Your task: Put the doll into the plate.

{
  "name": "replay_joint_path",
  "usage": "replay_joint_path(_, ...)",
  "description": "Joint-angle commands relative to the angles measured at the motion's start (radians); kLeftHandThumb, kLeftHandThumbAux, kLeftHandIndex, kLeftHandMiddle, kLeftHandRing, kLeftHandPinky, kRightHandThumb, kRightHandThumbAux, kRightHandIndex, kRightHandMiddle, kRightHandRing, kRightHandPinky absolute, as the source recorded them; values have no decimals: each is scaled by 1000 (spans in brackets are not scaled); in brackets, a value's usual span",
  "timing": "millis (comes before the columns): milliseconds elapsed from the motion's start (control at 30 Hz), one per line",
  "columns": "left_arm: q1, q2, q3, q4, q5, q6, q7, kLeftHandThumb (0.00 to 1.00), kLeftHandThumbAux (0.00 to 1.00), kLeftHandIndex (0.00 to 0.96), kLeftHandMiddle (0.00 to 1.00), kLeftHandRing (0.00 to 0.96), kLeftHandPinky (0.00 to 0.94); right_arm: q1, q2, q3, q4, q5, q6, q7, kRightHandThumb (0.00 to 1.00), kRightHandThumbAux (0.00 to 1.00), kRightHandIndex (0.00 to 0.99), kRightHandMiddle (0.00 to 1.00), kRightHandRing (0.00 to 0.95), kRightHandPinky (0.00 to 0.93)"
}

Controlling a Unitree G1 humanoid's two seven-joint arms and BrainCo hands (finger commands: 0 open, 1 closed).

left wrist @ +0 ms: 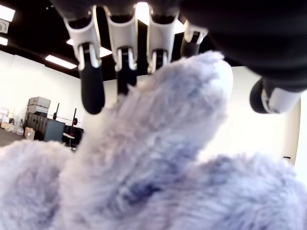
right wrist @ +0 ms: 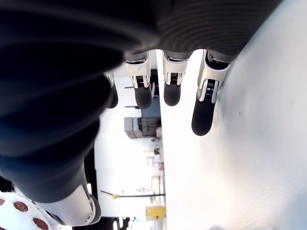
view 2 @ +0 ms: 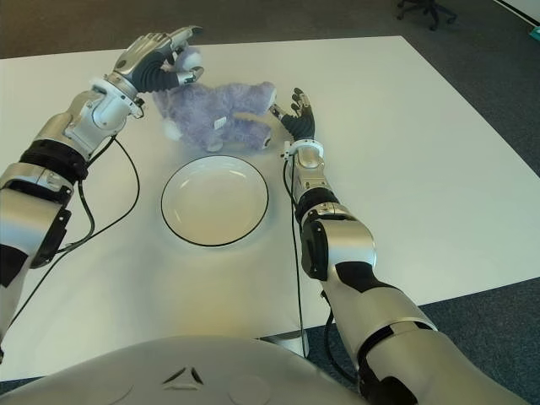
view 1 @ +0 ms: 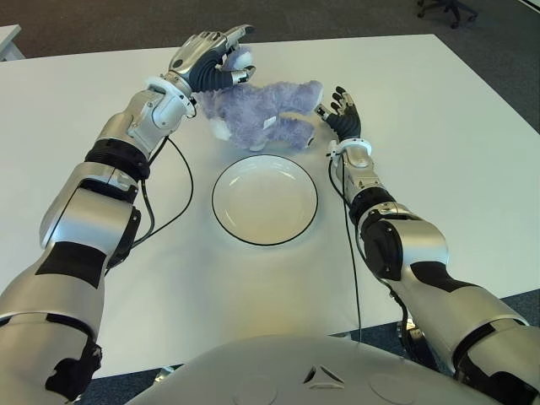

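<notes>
A purple plush doll (view 1: 261, 114) lies on its side on the white table (view 1: 447, 169), just behind an empty white plate (view 1: 264, 200) with a dark rim. My left hand (view 1: 211, 55) reaches over the doll's far left end. In the left wrist view its fingers (left wrist: 91, 91) are half closed around a fuzzy limb (left wrist: 158, 158), with the thumb beside it. My right hand (view 1: 342, 114) stands at the doll's right end with its fingers (right wrist: 204, 112) spread, holding nothing.
A black cable (view 1: 181, 198) loops over the table left of the plate, and another cable (view 1: 353, 270) runs along my right forearm. The table's front edge is close to my body. An office chair (view 1: 447, 10) stands on the floor far behind.
</notes>
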Motion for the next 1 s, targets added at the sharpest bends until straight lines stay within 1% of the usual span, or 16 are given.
replay_joint_path(33, 1, -12, -11, 28, 6, 7, -4, 378, 309, 25, 543, 550, 483, 54, 16, -6, 44, 8, 51, 4, 316, 770, 45, 0, 0, 0)
replay_joint_path(133, -3, -17, -13, 38, 9, 14, -1, 380, 274, 21, 531, 545, 481, 53, 17, -8, 44, 10, 52, 3, 331, 778, 47, 1, 0, 0)
replay_joint_path(267, -8, -22, -14, 48, 6, 23, -11, 386, 261, 21, 526, 544, 468, 53, 17, -9, 44, 10, 51, 3, 335, 780, 47, 2, 0, 0)
replay_joint_path(500, -17, -32, -19, 70, 9, 38, -15, 384, 276, 22, 523, 541, 451, 53, 18, -11, 43, 12, 50, 3, 334, 780, 45, 0, 0, 0)
replay_joint_path(633, -20, -37, -19, 84, 4, 44, -22, 357, 302, 18, 521, 539, 432, 53, 20, -12, 43, 12, 47, 1, 346, 779, 46, 0, 0, 0)
replay_joint_path(667, -21, -39, -18, 87, 2, 45, -24, 348, 307, 12, 504, 530, 413, 53, 20, -12, 43, 12, 47, 0, 356, 776, 46, 1, 0, 0)
replay_joint_path(833, -27, -50, -12, 108, -10, 54, -47, 343, 309, 0, 466, 503, 371, 52, 21, -13, 42, 11, 47, -2, 363, 774, 47, 1, 0, 0)
replay_joint_path(867, -28, -51, -11, 110, -13, 55, -52, 324, 309, 0, 350, 354, 245, 52, 21, -12, 42, 11, 48, -3, 363, 771, 46, 1, 0, 0)
replay_joint_path(900, -28, -52, -10, 111, -15, 56, -56, 319, 309, 0, 321, 316, 212, 52, 21, -12, 42, 10, 48, -3, 363, 771, 45, 1, 0, 0)
replay_joint_path(933, -29, -52, -9, 113, -17, 58, -62, 318, 309, 0, 316, 310, 207, 52, 21, -11, 42, 9, 48, -3, 364, 770, 45, 1, 0, 0)
replay_joint_path(967, -30, -53, -9, 115, -19, 59, -68, 303, 307, 0, 230, 205, 120, 52, 20, -11, 42, 9, 48, -3, 363, 769, 45, 1, 0, 0)
replay_joint_path(1000, -31, -53, -8, 117, -20, 60, -72, 293, 307, 0, 178, 150, 77, 52, 20, -10, 42, 9, 48, -3, 362, 768, 46, 1, 0, 0)
